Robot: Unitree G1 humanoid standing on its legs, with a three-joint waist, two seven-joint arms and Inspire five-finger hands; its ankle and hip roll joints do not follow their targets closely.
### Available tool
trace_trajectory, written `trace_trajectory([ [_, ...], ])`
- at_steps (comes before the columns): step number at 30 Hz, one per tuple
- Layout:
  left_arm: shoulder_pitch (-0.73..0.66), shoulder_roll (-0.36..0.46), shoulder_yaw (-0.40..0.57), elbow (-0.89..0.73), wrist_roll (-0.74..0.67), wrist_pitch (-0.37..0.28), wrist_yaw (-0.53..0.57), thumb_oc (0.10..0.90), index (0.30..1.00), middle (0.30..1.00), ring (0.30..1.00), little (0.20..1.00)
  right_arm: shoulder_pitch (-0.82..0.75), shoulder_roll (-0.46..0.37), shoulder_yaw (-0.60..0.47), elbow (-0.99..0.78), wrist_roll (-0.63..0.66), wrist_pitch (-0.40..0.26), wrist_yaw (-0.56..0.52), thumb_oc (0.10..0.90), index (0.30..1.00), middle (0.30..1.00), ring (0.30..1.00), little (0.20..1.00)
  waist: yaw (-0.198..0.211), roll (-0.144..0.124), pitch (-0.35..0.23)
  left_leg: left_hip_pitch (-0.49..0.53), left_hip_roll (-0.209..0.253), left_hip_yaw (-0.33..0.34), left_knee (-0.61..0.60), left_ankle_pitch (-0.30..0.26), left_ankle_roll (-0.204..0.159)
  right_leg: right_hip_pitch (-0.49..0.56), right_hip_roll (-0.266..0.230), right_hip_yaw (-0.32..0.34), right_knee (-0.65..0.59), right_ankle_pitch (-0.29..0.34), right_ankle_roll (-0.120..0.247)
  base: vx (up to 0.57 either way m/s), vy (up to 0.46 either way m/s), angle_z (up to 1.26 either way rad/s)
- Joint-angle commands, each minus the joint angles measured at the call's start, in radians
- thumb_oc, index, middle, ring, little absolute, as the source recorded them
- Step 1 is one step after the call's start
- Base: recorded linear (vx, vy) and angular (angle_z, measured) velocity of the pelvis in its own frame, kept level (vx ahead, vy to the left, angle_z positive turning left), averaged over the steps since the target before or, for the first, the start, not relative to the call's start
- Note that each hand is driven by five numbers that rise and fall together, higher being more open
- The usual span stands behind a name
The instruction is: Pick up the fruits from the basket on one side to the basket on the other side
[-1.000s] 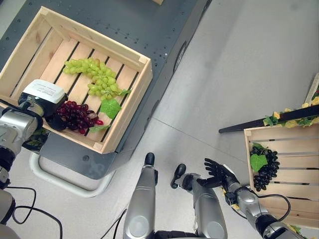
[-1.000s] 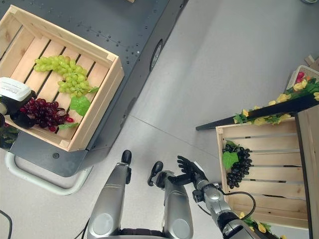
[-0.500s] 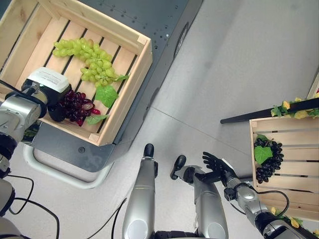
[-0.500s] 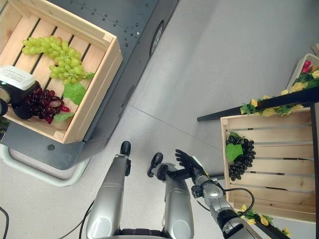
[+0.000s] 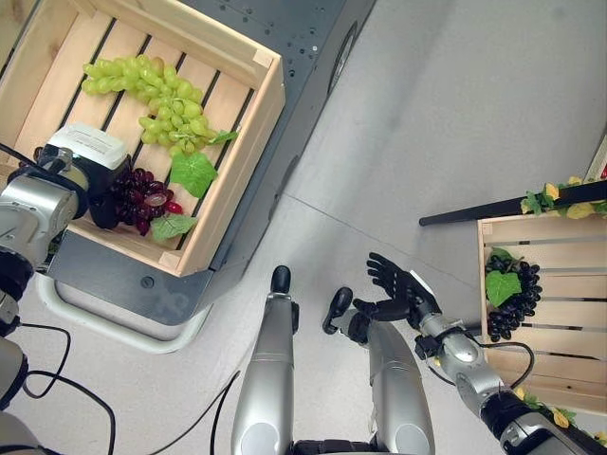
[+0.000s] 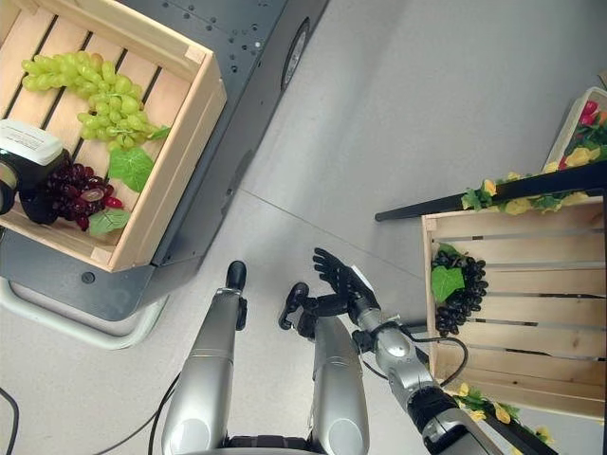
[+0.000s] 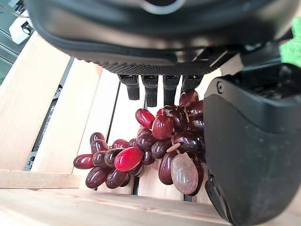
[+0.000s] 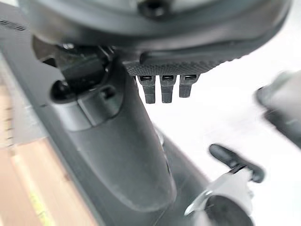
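Here the slatted pale-wood left crate [image 5: 254,123] holds a knobbly green grape bunch [image 5: 152,93] and, nearer its front wall, a glossy red grape bunch [image 7: 155,151] that the left hand [image 5: 90,185] reaches over, its fingers [image 7: 151,90] straight above the berries and its thumb alongside, not closed on them. Well apart across bare smooth grey floor, the right hand [image 5: 398,291] hangs spread and empty beside the right crate [image 5: 545,341], where matte black grapes [image 5: 510,301] with a flat green leaf lie against its near wall.

Two wooden crates [image 5: 248,142] [image 6: 531,379] – three grape bunches: one green [image 5: 156,100], one red [image 7: 150,155], one black [image 5: 510,301]
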Motion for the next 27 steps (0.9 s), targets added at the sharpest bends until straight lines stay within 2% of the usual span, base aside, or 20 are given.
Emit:
trace_trajectory([
  [1, 0.027, 0.039, 0.044, 0.022, -0.078, -0.038, 0.037, 0.8, 0.9, 0.9, 0.9, 0.9, 0.06, -0.053, -0.019, -0.045, 0.017, -0.058, -0.027, 0.8, 0.9, 0.9, 0.9, 0.9, 0.011, 0.004, -0.011, 0.038, -0.025, 0.063, -0.103, 0.011, 0.064, 0.035, -0.005, -0.015, -0.029, 0.083, 0.028, 0.0, 0.0, 0.0],
  [2, 0.025, 0.038, 0.042, 0.023, -0.092, -0.045, 0.043, 0.634, 0.651, 0.651, 0.651, 0.651, 0.061, -0.052, -0.02, -0.044, 0.018, -0.058, -0.029, 0.8, 0.9, 0.9, 0.9, 0.9, 0.012, 0.003, -0.011, 0.037, -0.025, 0.062, -0.101, 0.011, 0.064, 0.035, -0.005, -0.016, -0.028, 0.081, 0.027, -0.01, -0.034, 0.01],
  [3, 0.032, 0.032, 0.047, 0.02, -0.137, -0.05, 0.038, 0.4, 0.3, 0.3, 0.3, 0.3, 0.067, -0.052, -0.022, -0.038, 0.019, -0.061, -0.036, 0.8, 0.9, 0.9, 0.9, 0.9, 0.014, 0.003, -0.011, 0.046, -0.026, 0.064, -0.1, 0.007, 0.066, 0.045, -0.005, -0.017, -0.026, 0.078, 0.027, 0.0, 0.0, 0.0],
  [9, 0.061, 0.017, 0.106, 0.03, -0.256, -0.06, 0.09, 0.4, 0.3, 0.3, 0.3, 0.3, 0.073, -0.052, -0.039, -0.024, 0.019, -0.058, -0.044, 0.8, 0.9, 0.9, 0.9, 0.9, 0.015, 0.007, -0.011, 0.057, -0.033, 0.06, -0.094, 0.007, 0.064, 0.061, -0.004, -0.016, -0.023, 0.071, 0.021, 0.0, 0.0, 0.0],
  [11, 0.099, 0.011, 0.172, 0.045, -0.28, -0.106, 0.12, 0.4, 0.3, 0.3, 0.3, 0.3, 0.082, -0.049, -0.047, -0.023, 0.014, -0.05, -0.048, 0.8, 0.9, 0.9, 0.9, 0.9, 0.022, 0.011, -0.011, 0.092, -0.037, 0.06, -0.103, 0.007, 0.061, 0.097, -0.001, -0.01, -0.032, 0.066, 0.02, 0.0, 0.0, 0.0],
  [13, 0.119, 0.01, 0.201, 0.047, -0.295, -0.115, 0.128, 0.4, 0.3, 0.3, 0.3, 0.3, 0.079, -0.047, -0.05, -0.023, 0.015, -0.046, -0.049, 0.8, 0.9, 0.9, 0.9, 0.9, 0.024, 0.014, -0.011, 0.104, -0.04, 0.058, -0.107, 0.008, 0.06, 0.109, 0.0, -0.008, -0.036, 0.064, 0.018, 0.0, 0.0, 0.0],
  [21, 0.276, -0.024, 0.405, 0.064, -0.395, -0.166, 0.196, 0.4, 0.3, 0.3, 0.3, 0.3, 0.092, -0.035, -0.057, -0.041, -0.002, -0.017, -0.058, 0.8, 0.9, 0.9, 0.9, 0.9, 0.037, 0.031, -0.011, 0.249, -0.044, 0.079, -0.126, -0.014, 0.062, 0.249, -0.01, -0.007, -0.074, 0.047, 0.017, 0.01, 0.02, -0.04],
  [24, 0.344, -0.041, 0.515, 0.068, -0.461, -0.175, 0.236, 0.4, 0.3, 0.3, 0.3, 0.3, 0.105, -0.03, -0.066, -0.061, -0.017, 0.003, -0.057, 0.8, 0.9, 0.9, 0.9, 0.9, 0.037, 0.036, -0.011, 0.316, -0.05, 0.085, -0.127, -0.029, 0.066, 0.309, -0.016, 0.006, -0.082, 0.039, 0.021, 0.03, 0.046, -0.12],
  [25, 0.348, -0.042, 0.52, 0.067, -0.469, -0.18, 0.241, 0.4, 0.3, 0.3, 0.3, 0.3, 0.106, -0.03, -0.066, -0.062, -0.018, 0.004, -0.057, 0.8, 0.9, 0.9, 0.9, 0.9, 0.036, 0.036, -0.011, 0.319, -0.05, 0.085, -0.127, -0.03, 0.066, 0.311, -0.016, 0.006, -0.082, 0.039, 0.021, 0.04, 0.033, -0.12],
  [27, 0.396, -0.063, 0.621, 0.068, -0.615, -0.188, 0.268, 0.4, 0.3, 0.3, 0.3, 0.3, 0.123, -0.026, -0.073, -0.081, -0.032, 0.019, -0.06, 0.8, 0.9, 0.9, 0.9, 0.9, 0.034, 0.04, -0.011, 0.359, -0.056, 0.089, -0.125, -0.041, 0.069, 0.351, -0.017, 0.015, -0.085, 0.033, 0.022, 0.05, 0.026, -0.09],
])
